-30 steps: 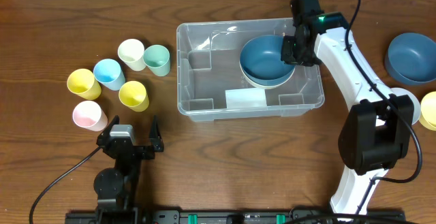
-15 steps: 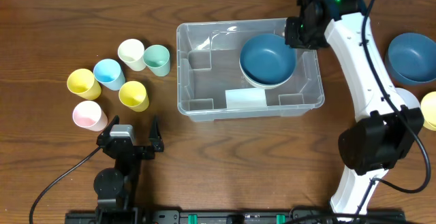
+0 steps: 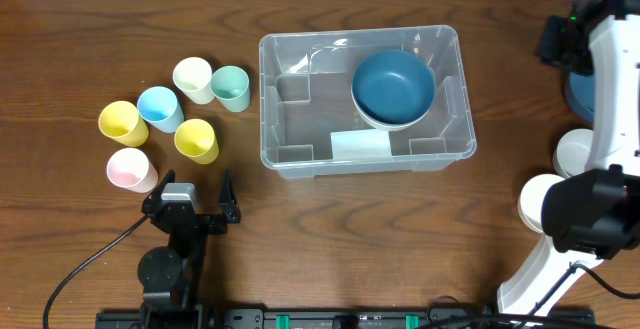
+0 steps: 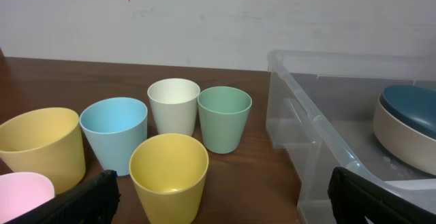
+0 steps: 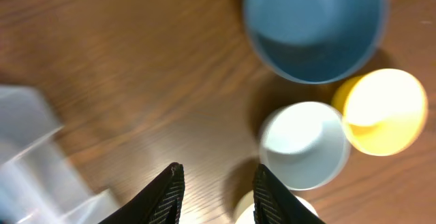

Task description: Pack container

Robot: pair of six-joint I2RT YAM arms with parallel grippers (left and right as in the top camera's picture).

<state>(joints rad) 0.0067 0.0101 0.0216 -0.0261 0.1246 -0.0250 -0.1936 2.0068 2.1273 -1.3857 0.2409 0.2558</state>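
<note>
The clear container (image 3: 300,104) stands mid-table, and its near corner shows in the left wrist view (image 4: 320,115). Inside, at its right end, a dark blue bowl (image 3: 393,82) is nested in a cream bowl (image 3: 378,121). My right gripper (image 3: 560,41) hovers beyond the container's right end, jaws open with nothing between them (image 5: 216,197). Below it lie a blue bowl (image 5: 313,26), a yellow cup (image 5: 385,112) and a pale cup (image 5: 303,146). My left gripper (image 3: 190,193) rests wide open near the front left, with a yellow cup (image 4: 169,173) just ahead of it.
Several cups stand left of the container: cream (image 3: 192,79), green (image 3: 231,88), light blue (image 3: 160,108), two yellow (image 3: 122,122) and pink (image 3: 131,169). White cups (image 3: 575,151) sit by the right arm's base. The container's corner (image 5: 30,163) shows left of the right fingers.
My right gripper has left the container's far right corner and swung out right over the loose bowl and cups. The blue bowl stays in the container. The left arm has not moved.
</note>
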